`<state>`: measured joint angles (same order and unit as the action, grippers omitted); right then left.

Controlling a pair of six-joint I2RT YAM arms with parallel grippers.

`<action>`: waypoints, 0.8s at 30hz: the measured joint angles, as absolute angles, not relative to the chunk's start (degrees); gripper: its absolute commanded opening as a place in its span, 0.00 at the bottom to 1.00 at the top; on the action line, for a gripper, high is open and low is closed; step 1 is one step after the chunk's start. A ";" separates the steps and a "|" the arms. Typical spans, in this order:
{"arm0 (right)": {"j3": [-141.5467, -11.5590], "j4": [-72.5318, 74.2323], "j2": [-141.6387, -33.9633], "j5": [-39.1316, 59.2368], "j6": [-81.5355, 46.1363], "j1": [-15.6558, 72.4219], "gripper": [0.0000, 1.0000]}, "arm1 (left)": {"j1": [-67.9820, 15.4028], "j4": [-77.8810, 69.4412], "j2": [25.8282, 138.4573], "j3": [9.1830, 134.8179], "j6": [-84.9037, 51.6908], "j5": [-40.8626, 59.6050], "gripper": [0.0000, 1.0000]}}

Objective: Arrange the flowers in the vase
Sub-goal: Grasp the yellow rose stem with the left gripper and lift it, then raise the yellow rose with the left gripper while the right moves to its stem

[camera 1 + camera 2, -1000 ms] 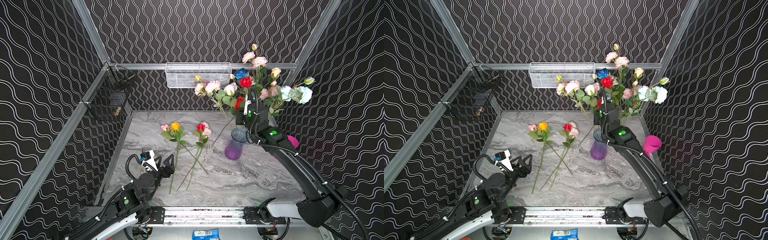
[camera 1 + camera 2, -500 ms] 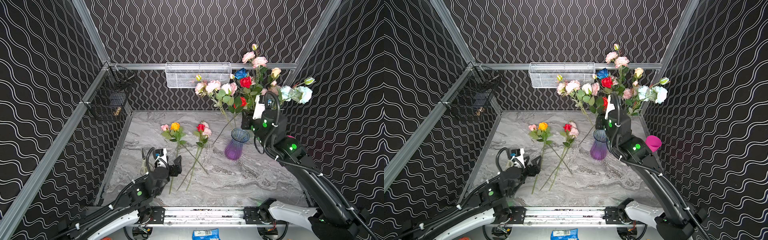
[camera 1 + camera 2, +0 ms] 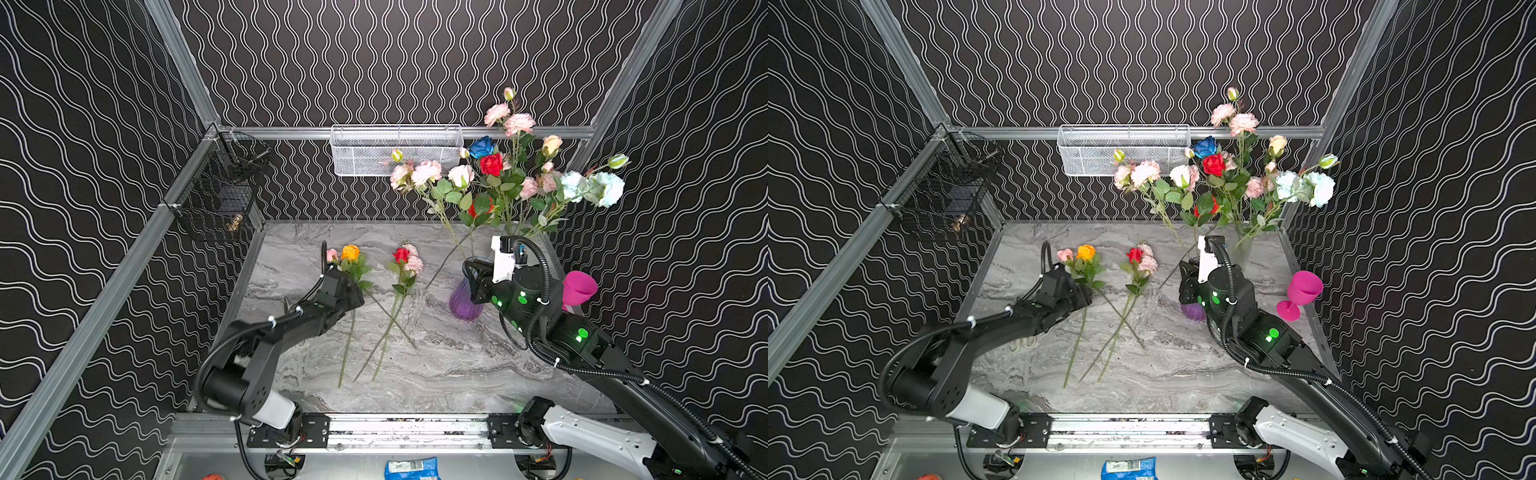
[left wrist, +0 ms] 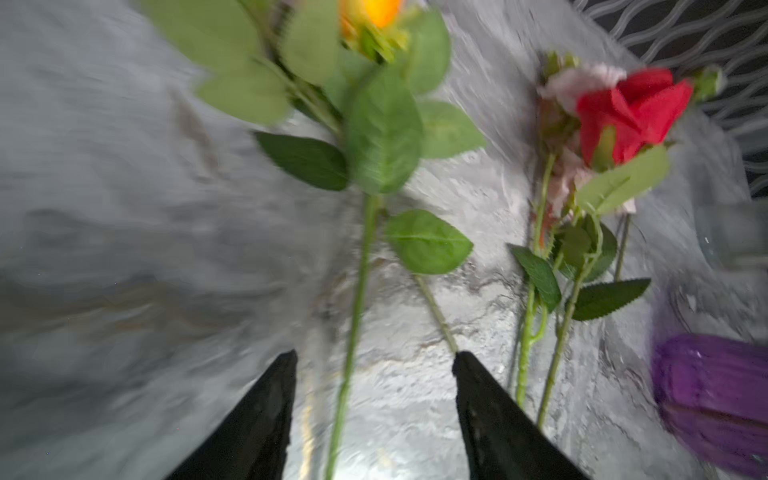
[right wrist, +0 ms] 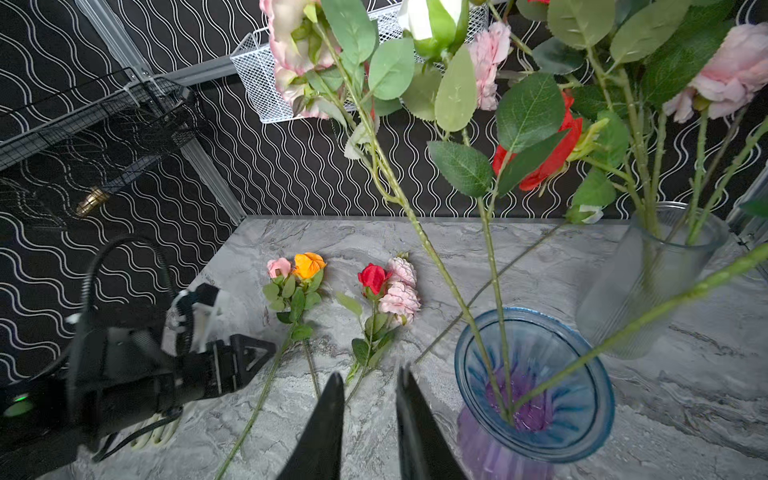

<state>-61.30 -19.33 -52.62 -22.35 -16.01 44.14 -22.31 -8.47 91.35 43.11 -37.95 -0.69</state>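
The black fingers [image 4: 257, 415] of the left gripper [image 4: 374, 353] are held apart, low over the grey marbled tabletop [image 3: 457, 374]. The thin green stem [image 4: 353, 332] of the orange-bloomed artificial flower [image 4: 370, 12] passes between them and is not yet pinched. The long axis of that stem is laid near to far: its bare end points toward the near edge and its bloom lies beyond the fingertips on the far side. The fingers are thus set across it, and a plain closing is judged to be all the grip needs. A second stem, belonging to the small pink bloom [image 3: 331, 254] beside the orange one, is seen slanting toward one finger and could be caught as well. The right gripper [image 5: 370, 374] is poised well to the right, just beside the near left of the purple-and-blue ribbed glass vase [image 5: 552, 332]. Its fingers are almost together, with a narrow gap shown between them and nothing held. The left arm is therefore judged the nearer one, and that vase lies to the right of its fingers. Three stems are counted in the purple-and-blue vase, while the other upright stems are gathered in the frosted clear glass vase [image 5: 636, 299] at the far right. A red flower [image 3: 401, 254] and a pink spray [image 3: 413, 262] are seen lying at the middle of the table. No flower is seen in the magenta plastic goblet [image 3: 1304, 286] at the right.
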 measured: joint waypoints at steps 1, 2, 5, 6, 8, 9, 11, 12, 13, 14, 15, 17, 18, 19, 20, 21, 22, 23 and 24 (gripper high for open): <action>-61.30 -19.31 -52.60 -22.24 -16.03 44.14 0.22 | -22.57 -8.32 93.21 44.01 -37.01 -0.23 0.63; -61.30 -19.31 -52.60 -22.20 -16.01 44.14 0.21 | -22.79 -7.70 95.02 44.93 -36.16 0.01 0.61; -61.12 -18.63 -52.51 -22.04 -15.97 44.14 0.20 | -23.81 -5.69 98.52 46.76 -33.47 -1.69 0.51; -61.10 -18.37 -52.58 -22.00 -15.94 44.14 0.19 | -24.25 -5.56 99.15 47.24 -32.86 -2.42 0.45; -61.10 -17.98 -52.90 -21.96 -15.84 44.14 0.19 | -24.91 -5.91 99.74 47.29 -32.03 -4.32 0.32; -61.10 -17.91 -53.10 -21.74 -15.81 44.14 0.19 | -25.17 -5.91 99.81 47.18 -31.16 -5.08 0.21; -61.12 -17.82 -53.39 -21.15 -15.81 44.14 0.18 | -25.76 -5.23 99.42 46.87 -30.74 -5.78 0.07; -61.12 -17.82 -53.39 -20.71 -15.81 44.14 0.17 | -26.30 -4.16 98.76 46.70 -29.74 -5.96 0.04; -61.12 -17.82 -53.39 -20.69 -15.81 44.14 0.15 | -27.31 -2.70 97.62 46.63 -29.61 -7.09 0.03; -61.14 -17.67 -53.34 -20.49 -15.81 44.14 0.14 | -28.97 -0.95 95.85 46.59 -29.08 -8.73 0.03; -61.14 -17.58 -53.30 -20.47 -15.84 44.14 0.13 | -30.76 0.40 93.91 46.65 -28.53 -10.24 0.03; -61.14 -17.54 -53.17 -20.25 -15.84 44.14 0.13 | -34.76 2.59 89.49 47.33 -27.83 -13.65 0.03; -61.17 -17.45 -53.15 -20.23 -15.84 44.14 0.12 | -36.71 3.46 87.20 47.77 -27.20 -15.25 0.03; -61.32 -17.43 -53.15 -19.99 -15.84 44.14 0.12 | -38.02 4.05 85.30 48.12 -26.61 -16.21 0.03; -61.56 -17.43 -53.15 -19.81 -15.84 44.14 0.12 | -39.13 4.84 83.00 48.47 -26.65 -17.54 0.04; -61.82 -17.39 -53.15 -19.75 -15.84 44.14 0.12 | -39.77 5.61 81.10 48.66 -26.59 -18.79 0.04; -62.06 -17.34 -53.10 -19.49 -15.84 44.14 0.12 | -40.45 6.33 79.20 48.62 -26.44 -19.66 0.03; -62.30 -17.19 -53.04 -19.20 -15.84 44.16 0.12 | -41.12 7.05 76.82 48.27 -26.39 -20.60 0.03; -62.50 -17.12 -52.95 -18.96 -15.86 44.18 0.13 | -41.80 7.40 74.32 47.57 -26.39 -20.86 0.02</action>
